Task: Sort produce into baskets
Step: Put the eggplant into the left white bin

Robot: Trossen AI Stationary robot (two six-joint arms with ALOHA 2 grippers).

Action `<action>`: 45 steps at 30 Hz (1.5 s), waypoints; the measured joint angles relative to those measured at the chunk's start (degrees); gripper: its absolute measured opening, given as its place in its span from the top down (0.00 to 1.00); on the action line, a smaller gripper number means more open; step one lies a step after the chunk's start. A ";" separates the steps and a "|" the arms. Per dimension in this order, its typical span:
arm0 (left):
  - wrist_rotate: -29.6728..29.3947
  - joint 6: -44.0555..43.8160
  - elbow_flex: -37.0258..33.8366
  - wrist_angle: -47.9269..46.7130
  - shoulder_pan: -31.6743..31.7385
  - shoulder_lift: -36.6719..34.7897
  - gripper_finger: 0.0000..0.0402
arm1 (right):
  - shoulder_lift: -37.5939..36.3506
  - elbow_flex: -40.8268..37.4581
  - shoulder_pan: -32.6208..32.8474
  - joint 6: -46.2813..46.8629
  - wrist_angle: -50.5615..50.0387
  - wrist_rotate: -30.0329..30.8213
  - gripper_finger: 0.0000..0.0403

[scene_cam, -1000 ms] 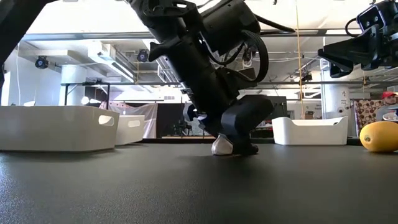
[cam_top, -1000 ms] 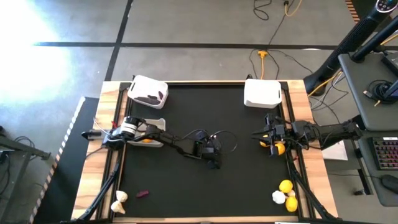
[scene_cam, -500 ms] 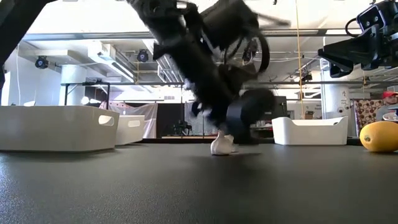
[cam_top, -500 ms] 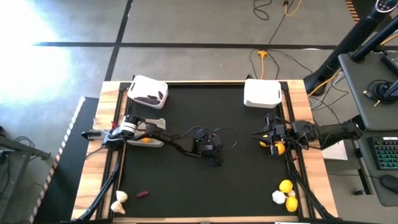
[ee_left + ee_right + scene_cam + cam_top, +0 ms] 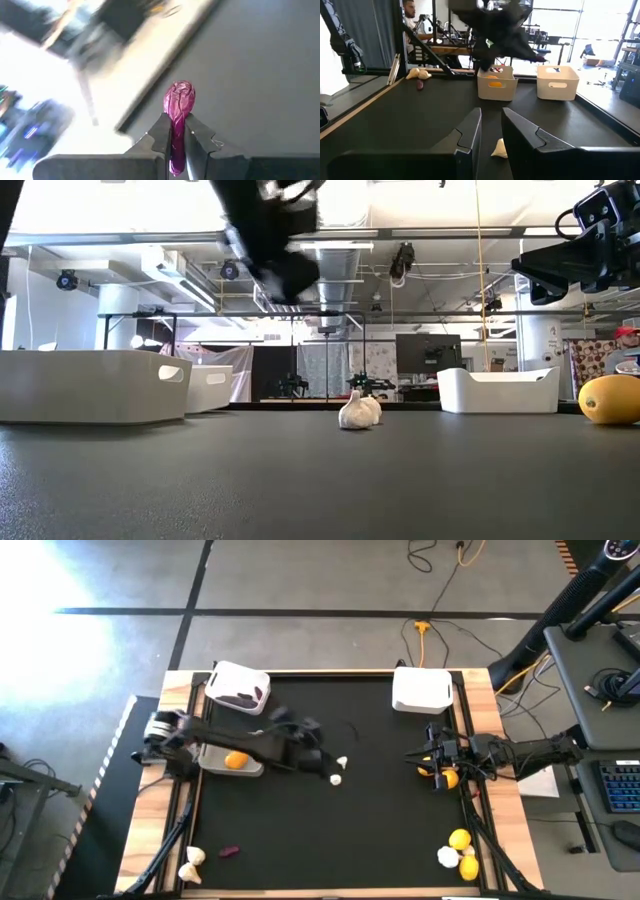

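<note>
Now left gripper [image 5: 175, 131] clamped on purple piece [image 5: 178, 102]; right gripper [image 5: 491, 129] slightly parted, holding nothing.

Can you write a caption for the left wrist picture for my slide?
The left end effector is shut on a dark purple piece of produce, lifted above the black table.

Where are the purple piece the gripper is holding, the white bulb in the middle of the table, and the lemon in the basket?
purple piece [image 5: 179, 100], left wrist view, its rounded tip.
white bulb [image 5: 357, 413], low view, its middle.
lemon [image 5: 235, 760], high view, its top.
</note>
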 joint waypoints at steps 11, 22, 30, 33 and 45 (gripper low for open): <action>8.32 -15.00 -25.79 -2.89 30.13 -20.78 0.97 | 0.00 0.00 0.00 0.00 0.00 -0.02 0.83; 31.41 -4.62 -36.35 15.40 51.32 -19.51 0.97 | 0.00 0.01 0.00 0.00 0.00 -0.02 0.83; 32.17 -3.03 -32.91 17.42 51.74 -16.55 0.97 | 0.00 0.00 0.00 0.00 0.00 -0.02 0.83; 31.96 -2.81 -31.07 16.62 52.23 -15.99 0.97 | 0.00 0.02 0.00 0.00 0.00 -0.02 0.83; 26.89 -1.49 -28.96 15.24 54.50 -8.35 0.97 | 0.00 0.00 -0.02 0.00 -0.01 -0.02 0.83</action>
